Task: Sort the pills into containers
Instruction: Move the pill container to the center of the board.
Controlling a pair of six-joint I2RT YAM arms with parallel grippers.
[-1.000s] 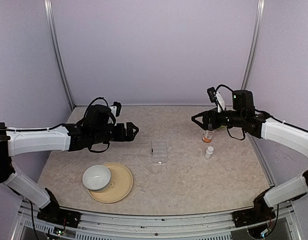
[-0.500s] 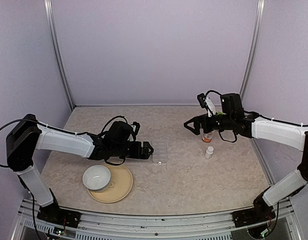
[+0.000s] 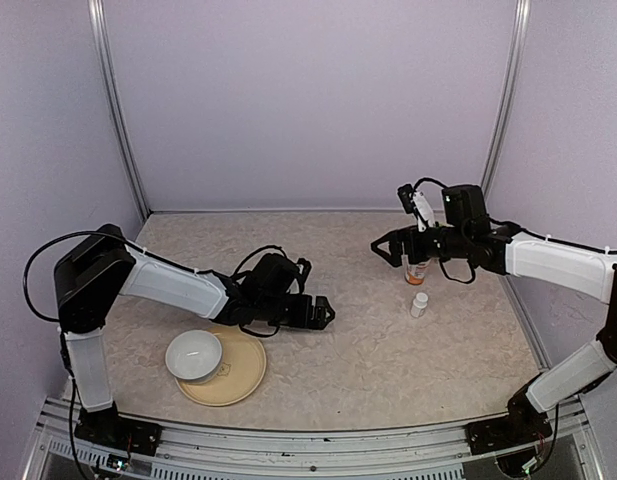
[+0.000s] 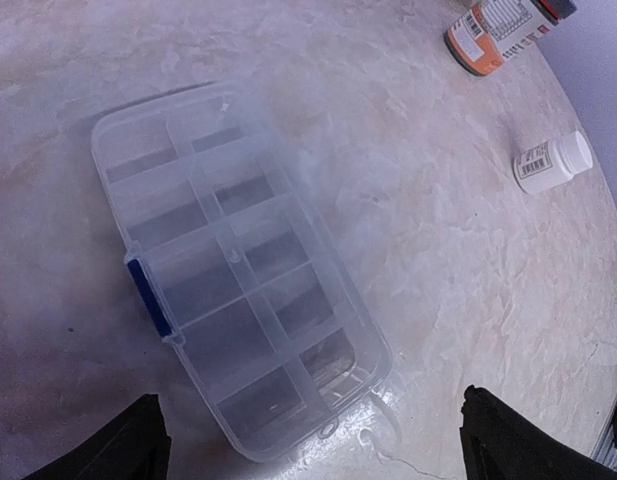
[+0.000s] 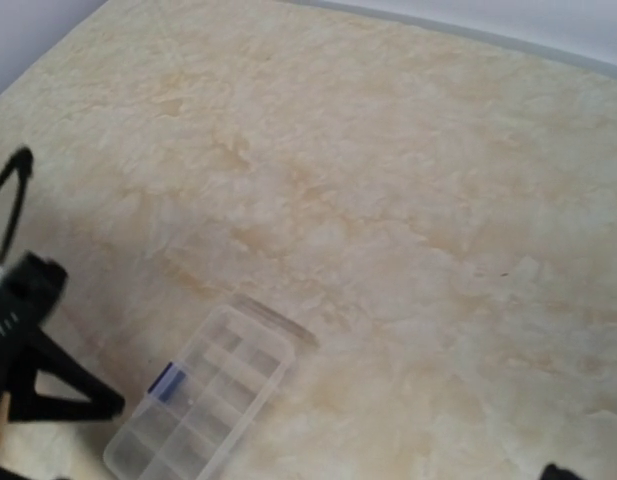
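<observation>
Clear plastic pill box (image 4: pixel 238 270) lies flat on the table (image 4: pixel 458 300), centre-left of the left wrist view. Its lid is apparently shut, w/ the blue latch (image 4: pixel 148 295) on the left long side. The long axis runs diagonally, upper left to lower right of that frame. Its compartments look empty, though the view is hazy. No pills visible anywhere, so can't say where they are.

Right over the box hangs the left gripper (image 3: pixel 324 312), fingers spread wide, one dark tip in each bottom corner of its own view. The box's lower end sits btw them, not touched as far as I can tell. The box axis is skewed vs. the line across the fingers, so prob. a wrist turn is needed before closing across the short side or working the latch. In the top view this gripper hides the box.

Upper right of centre in the top view, the right gripper (image 3: pixel 380 248) is well apart from the box, near the orange bottle (image 3: pixel 417 270) and small white bottle (image 3: pixel 419 304). It looks spread too, holding nothing. The left arm is clearly the nearer one.
</observation>
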